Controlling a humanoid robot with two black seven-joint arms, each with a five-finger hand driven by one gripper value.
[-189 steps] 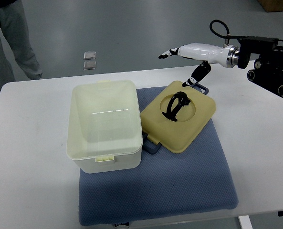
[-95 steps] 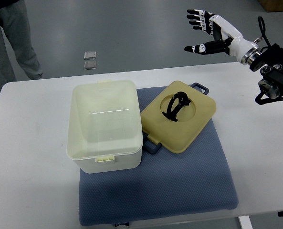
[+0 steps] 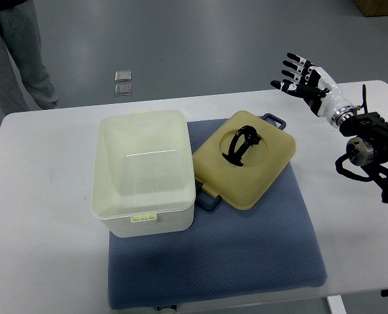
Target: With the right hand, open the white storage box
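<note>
The white storage box stands open on the left part of a blue mat. Its yellowish lid, with a black handle, lies flat on the mat just right of the box, resting against it. My right hand hovers above the table's right rear, well right of the lid, fingers spread and holding nothing. The left arm does not show.
The white table carries the mat and box. A person's grey trouser legs stand at the far left on the floor. Two small square plates lie on the floor behind the table.
My right hand lifted away from the lid's far edge, turned its fingers upward and spread, then drew back to the right and lower. Box and lid have not moved.
</note>
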